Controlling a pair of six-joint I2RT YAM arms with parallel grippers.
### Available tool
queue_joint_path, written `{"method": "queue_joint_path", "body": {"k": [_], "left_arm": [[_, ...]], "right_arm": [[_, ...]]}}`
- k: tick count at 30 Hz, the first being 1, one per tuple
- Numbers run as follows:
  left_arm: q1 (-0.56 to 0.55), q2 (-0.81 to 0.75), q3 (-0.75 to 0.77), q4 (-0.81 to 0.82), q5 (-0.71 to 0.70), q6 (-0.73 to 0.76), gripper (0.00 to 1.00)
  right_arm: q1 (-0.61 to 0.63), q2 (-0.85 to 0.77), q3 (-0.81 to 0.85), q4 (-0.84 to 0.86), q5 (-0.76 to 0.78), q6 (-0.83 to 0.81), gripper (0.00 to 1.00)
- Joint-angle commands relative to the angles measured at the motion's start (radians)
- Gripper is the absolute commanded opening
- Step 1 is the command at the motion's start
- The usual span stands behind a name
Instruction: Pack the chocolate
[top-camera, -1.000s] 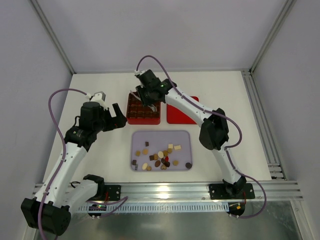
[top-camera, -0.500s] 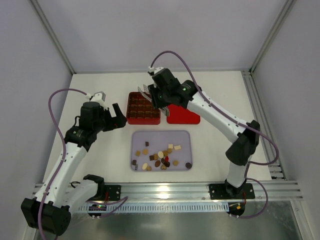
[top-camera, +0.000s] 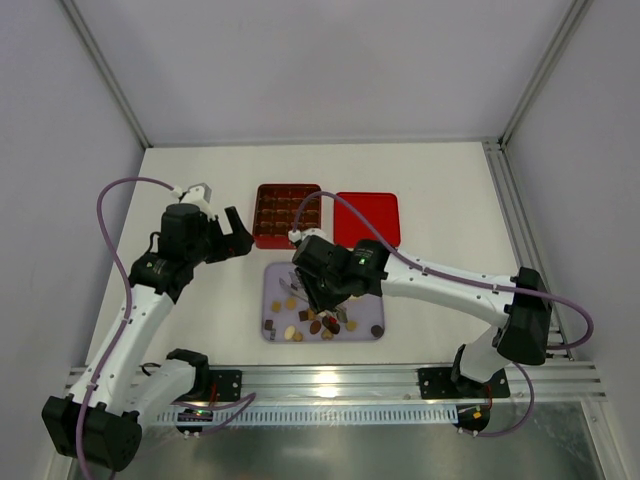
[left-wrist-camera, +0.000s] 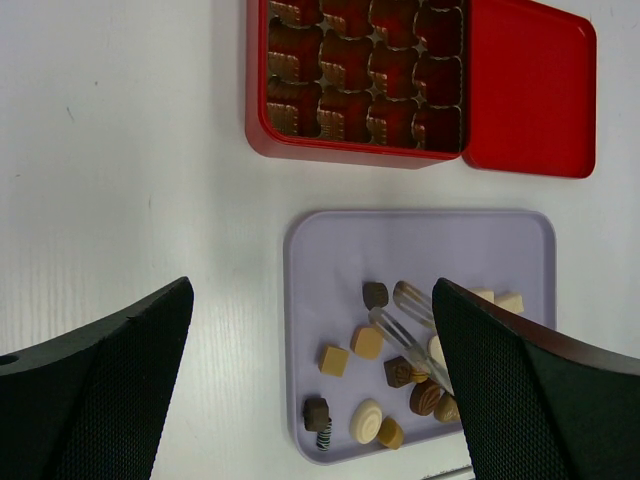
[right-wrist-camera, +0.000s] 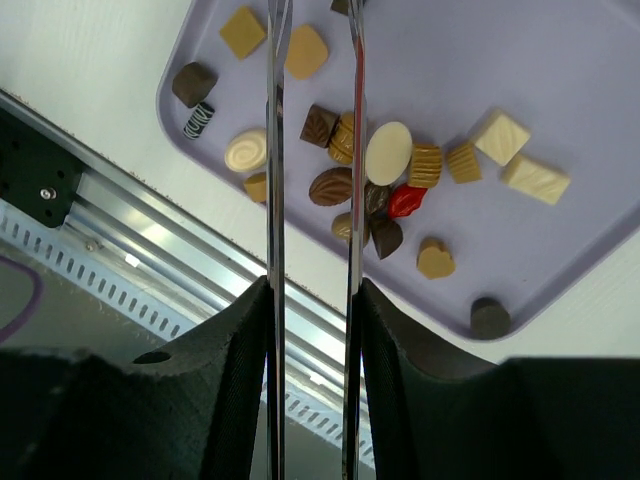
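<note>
The chocolate (top-camera: 320, 312) lies loose on the pale lilac tray (top-camera: 370, 275): several dark, tan and cream pieces and one red one (right-wrist-camera: 408, 200). My right gripper (top-camera: 326, 292) hovers over the tray, shut on metal tweezers (right-wrist-camera: 275, 150). The tweezers' two blades stand apart, their tips over the tray's left part beside a dark piece (left-wrist-camera: 375, 294). I see nothing between the blades. My left gripper (top-camera: 232, 240) is open and empty, up and left of the tray. The sweets also show in the left wrist view (left-wrist-camera: 366, 342).
The red box (top-camera: 258, 214) with its grid of compartments stands behind the tray, its brown cells empty. Its red lid (top-camera: 366, 218) lies flat to the right of it. An aluminium rail (top-camera: 330, 378) runs along the near table edge.
My right arm has swung back from over the red box to low over the lilac tray, tweezers still in its grip. The left arm has not moved.
</note>
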Motion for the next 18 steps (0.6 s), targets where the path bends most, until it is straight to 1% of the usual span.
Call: {"method": "queue_joint_path", "body": {"k": [1, 7, 11, 18], "left_arm": [[0.002, -0.006, 0.024, 0.006, -0.013, 0.005, 1.0], [0.002, -0.008, 0.024, 0.005, -0.011, 0.005, 1.0], [0.002, -0.008, 0.024, 0.005, -0.011, 0.007, 1.0], [0.002, -0.008, 0.022, 0.005, -0.01, 0.007, 0.99]], "right_arm": [[0.036, -0.003, 0.006, 0.022, 0.036, 0.085, 0.41], [0.046, 0.005, -0.023, 0.033, 0.05, 0.112, 0.41], [0.046, 0.006, -0.034, 0.025, 0.087, 0.123, 0.42], [0.046, 0.026, -0.037, 0.047, 0.068, 0.125, 0.42]]}}
